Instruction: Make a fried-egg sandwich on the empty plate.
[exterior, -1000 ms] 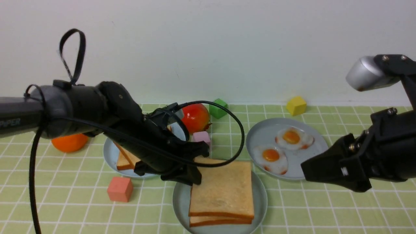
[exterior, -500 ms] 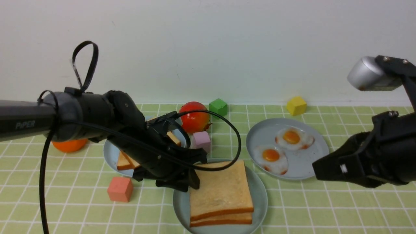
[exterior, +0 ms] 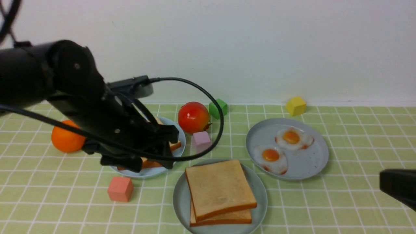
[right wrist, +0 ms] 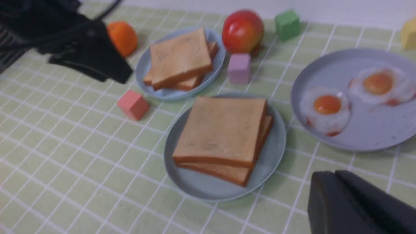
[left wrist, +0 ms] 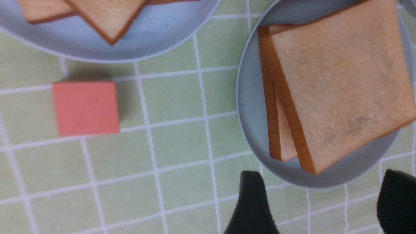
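item: my left gripper (left wrist: 320, 174), fingers spread and empty, tips just short of the plate (left wrist: 248, 107) bearing two slices of toast, stacked askew; my right gripper (right wrist: 320, 182), pressed together, sits farther off.

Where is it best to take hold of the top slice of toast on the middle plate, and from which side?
Pinch the front right corner of the top slice, coming low from the right. It lies flat but turned a little on the lower slice, so that corner seems to jut out, probably leaving room for a finger beneath, above the plate.
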You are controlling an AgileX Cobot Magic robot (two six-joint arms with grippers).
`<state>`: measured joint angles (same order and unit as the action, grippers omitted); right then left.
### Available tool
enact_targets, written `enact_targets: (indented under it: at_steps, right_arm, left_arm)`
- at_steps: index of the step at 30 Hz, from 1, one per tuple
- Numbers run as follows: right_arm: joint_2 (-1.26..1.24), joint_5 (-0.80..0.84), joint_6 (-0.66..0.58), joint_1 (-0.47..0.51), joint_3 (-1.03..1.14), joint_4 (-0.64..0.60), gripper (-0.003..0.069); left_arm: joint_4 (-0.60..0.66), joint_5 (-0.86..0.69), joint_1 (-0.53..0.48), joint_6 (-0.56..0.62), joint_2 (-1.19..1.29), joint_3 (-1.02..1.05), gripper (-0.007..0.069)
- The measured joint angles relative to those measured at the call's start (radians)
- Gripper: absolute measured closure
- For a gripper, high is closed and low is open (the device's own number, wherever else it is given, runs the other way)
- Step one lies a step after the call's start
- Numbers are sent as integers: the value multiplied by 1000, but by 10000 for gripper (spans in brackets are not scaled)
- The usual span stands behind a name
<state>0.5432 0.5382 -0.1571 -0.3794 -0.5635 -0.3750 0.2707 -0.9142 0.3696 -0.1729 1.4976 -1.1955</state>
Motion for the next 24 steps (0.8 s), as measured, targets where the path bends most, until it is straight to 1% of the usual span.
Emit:
enact_targets:
  at_steps: [1, 3, 4, 5, 6, 9, 12, 14, 17, 18, 21, 24]
  right_arm:
    - [-12, -12, -1, 0, 12, 2, 616]
    - [-131, -147, -1, 0, 146, 14, 610]
    - [-185, -238, -1, 0, 229, 17, 610]
    - [-201, -251, -1, 0, 241, 17, 609]
    - [-250, -350, -1, 0, 318, 17, 606]
    - [-316, -560, -1, 0, 452, 17, 606]
    - [-340, -770, -1, 0, 539, 10, 602]
    - [-344, -868, -1, 0, 560, -14, 601]
    - [-345, -936, -1, 0, 562, -50, 596]
    - [-345, -945, -1, 0, 562, -62, 595]
    - [-345, -952, -1, 0, 562, -81, 591]
    - [-345, -954, -1, 0, 562, -83, 587]
  left_arm:
    - [-4, -5, 0, 0, 0, 0, 137]
    - [-34, -48, 0, -13, -121, 16, 162]
    - [-41, -65, 0, -14, -186, 40, 187]
    - [-41, -66, 0, -15, -207, 44, 191]
    - [-40, -78, 0, -18, -285, 80, 221]
    - [-6, -92, 0, -18, -446, 182, 309]
    - [63, -88, 0, -19, -609, 290, 409]
    - [95, -72, 0, -18, -718, 375, 491]
    - [105, -21, 0, -7, -853, 483, 611]
    - [105, 16, 0, -6, -903, 522, 638]
    - [106, 103, 0, -6, -1004, 580, 638]
    - [108, 132, 0, -5, -1058, 589, 638]
